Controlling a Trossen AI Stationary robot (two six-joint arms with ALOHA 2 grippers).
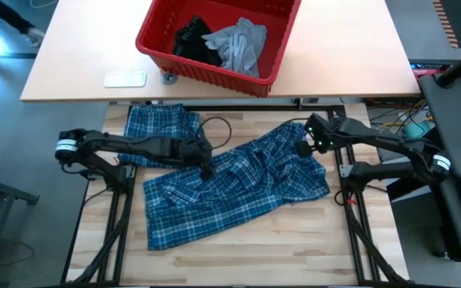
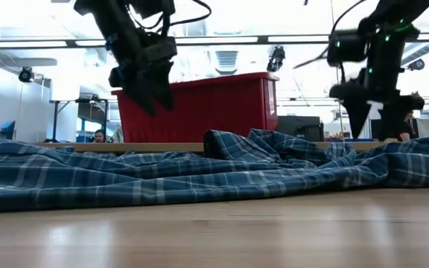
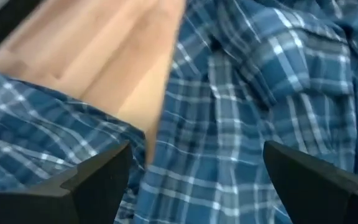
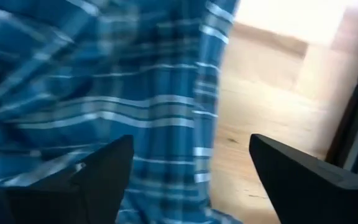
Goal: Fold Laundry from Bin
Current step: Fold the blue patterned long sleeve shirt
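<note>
Bare wooden table (image 2: 214,231) is filling the foreground of the low view, and just beyond it the blue plaid shirt (image 2: 199,175) is lying in a rumpled spread across the whole width. From above, the shirt (image 1: 230,188) is sprawling over the middle of the work table (image 1: 238,256), with a separate folded plaid cloth lying toward the far left corner and a bunched ridge rising toward the right.

Over the shirt's left-centre part the left gripper (image 1: 206,170) is hanging, its fingers spread wide and pinching nothing; its wrist camera is showing both dark fingers (image 3: 98,180) apart, with plaid cloth and a strip of bare wood under them. In the low view it (image 2: 151,93) is hovering clear above the cloth.

At the shirt's right edge the right gripper (image 1: 304,148) is hanging too, fingers parted and empty, with the cloth just below and beside it. Its wrist view is showing the fingers (image 4: 104,177) standing apart over the shirt's edge where it meets the wood. In the low view it (image 2: 375,123) is sitting just above the bunched fabric.

Behind, on a second lighter table, the red bin (image 1: 154,36) is holding a grey T-shirt (image 1: 238,44) and a black garment (image 1: 192,40), well apart from both grippers. A small pale flat thing (image 1: 125,78) is lying beside the bin.
</note>
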